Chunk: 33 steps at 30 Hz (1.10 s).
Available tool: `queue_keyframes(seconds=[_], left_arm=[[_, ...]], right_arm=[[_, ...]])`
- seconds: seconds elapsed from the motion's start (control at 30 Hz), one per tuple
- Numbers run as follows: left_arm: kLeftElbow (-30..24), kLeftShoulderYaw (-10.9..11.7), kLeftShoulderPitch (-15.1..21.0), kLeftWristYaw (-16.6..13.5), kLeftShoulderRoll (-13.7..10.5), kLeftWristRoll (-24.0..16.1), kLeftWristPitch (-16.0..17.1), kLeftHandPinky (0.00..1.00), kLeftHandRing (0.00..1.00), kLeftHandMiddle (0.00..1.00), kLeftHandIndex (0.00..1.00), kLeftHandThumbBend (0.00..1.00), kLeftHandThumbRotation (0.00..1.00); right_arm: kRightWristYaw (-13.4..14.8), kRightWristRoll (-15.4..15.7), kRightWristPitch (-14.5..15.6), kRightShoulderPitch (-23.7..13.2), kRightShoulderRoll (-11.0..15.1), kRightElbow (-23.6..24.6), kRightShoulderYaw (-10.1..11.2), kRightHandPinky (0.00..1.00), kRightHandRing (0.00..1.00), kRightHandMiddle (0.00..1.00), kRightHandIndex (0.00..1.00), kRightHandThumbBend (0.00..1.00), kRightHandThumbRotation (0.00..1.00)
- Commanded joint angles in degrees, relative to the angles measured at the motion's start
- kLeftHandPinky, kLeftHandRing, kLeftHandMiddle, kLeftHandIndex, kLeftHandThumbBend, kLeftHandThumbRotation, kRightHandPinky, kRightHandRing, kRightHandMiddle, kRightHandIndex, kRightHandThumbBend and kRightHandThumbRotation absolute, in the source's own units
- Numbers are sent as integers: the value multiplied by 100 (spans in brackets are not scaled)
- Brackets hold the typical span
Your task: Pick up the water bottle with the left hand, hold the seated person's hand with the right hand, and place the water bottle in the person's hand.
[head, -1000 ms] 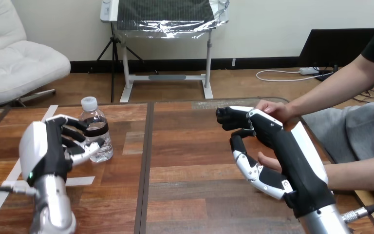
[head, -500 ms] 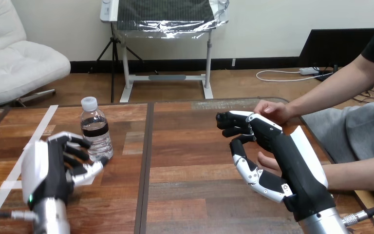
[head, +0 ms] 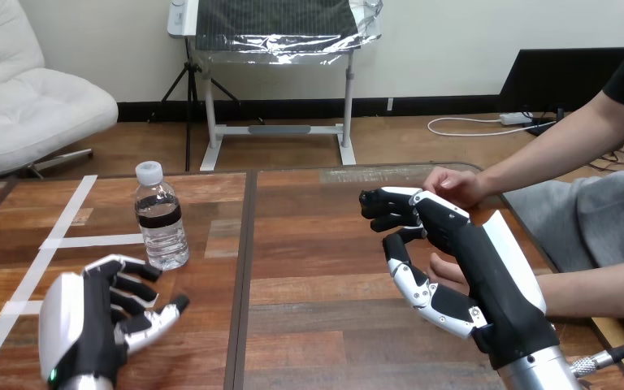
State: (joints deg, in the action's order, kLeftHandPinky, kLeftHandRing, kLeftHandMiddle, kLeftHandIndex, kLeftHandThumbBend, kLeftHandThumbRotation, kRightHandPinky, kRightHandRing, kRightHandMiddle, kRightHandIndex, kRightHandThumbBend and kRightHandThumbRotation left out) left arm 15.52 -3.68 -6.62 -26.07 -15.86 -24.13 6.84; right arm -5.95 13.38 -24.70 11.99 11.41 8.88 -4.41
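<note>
- Water bottle [head: 161, 216] stands upright on the wooden table [head: 317, 325], in the left half of the frame, just left of the dark seam [head: 246, 268] between the two tabletops; its white cap is on and a dark band wraps its upper body.
- Nothing touches the bottle; a strip of white tape [head: 89, 241] on the wood runs up to its base from the left.
- Left hand [head: 97, 325] sits at the lower left of the frame, below the bottle and clearly apart from it, back turned to the left, fingers loosely spread and lightly bent, holding nothing.
- Right hand [head: 455, 236] reaches up from the lower right corner to the right-centre of the frame, over the right tabletop.
- One hand of the person [head: 457, 184] lies at the far side of the right hand, right against its knuckles.
- A second hand of the person [head: 447, 268] shows lower, partly hidden behind the right hand, with its forearm coming in from the right edge.
- The right hand grips neither of them.
</note>
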Motion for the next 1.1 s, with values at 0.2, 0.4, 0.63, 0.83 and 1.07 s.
queue_keyframes(seconds=[0.2,0.4,0.63,0.83,1.07], left_arm=[[-1099,-281,205,-1316,-266,-2000,168,51,58,61,62,64,10],[-1103,-412,240,-1802,-316,-2860,-77,61,69,72,71,57,29],[-1094,-527,302,-2081,-317,-3449,-327,72,78,80,77,49,48],[-1056,-659,429,-2200,-353,-3833,-534,80,85,85,83,45,64],[-961,-785,601,-2298,-379,-4139,-737,84,89,89,87,42,79]], right_arm=[[9,-87,-127,-402,-8,269,1,64,71,72,72,14,0],[-18,-160,-129,-421,-23,238,-9,65,71,72,72,14,0],[-18,-146,-91,-431,-25,241,-10,65,71,72,72,13,0],[-1,-113,-59,-426,-35,257,-13,64,71,72,73,13,0],[6,-107,-54,-444,-51,238,-25,64,71,73,73,13,0]])
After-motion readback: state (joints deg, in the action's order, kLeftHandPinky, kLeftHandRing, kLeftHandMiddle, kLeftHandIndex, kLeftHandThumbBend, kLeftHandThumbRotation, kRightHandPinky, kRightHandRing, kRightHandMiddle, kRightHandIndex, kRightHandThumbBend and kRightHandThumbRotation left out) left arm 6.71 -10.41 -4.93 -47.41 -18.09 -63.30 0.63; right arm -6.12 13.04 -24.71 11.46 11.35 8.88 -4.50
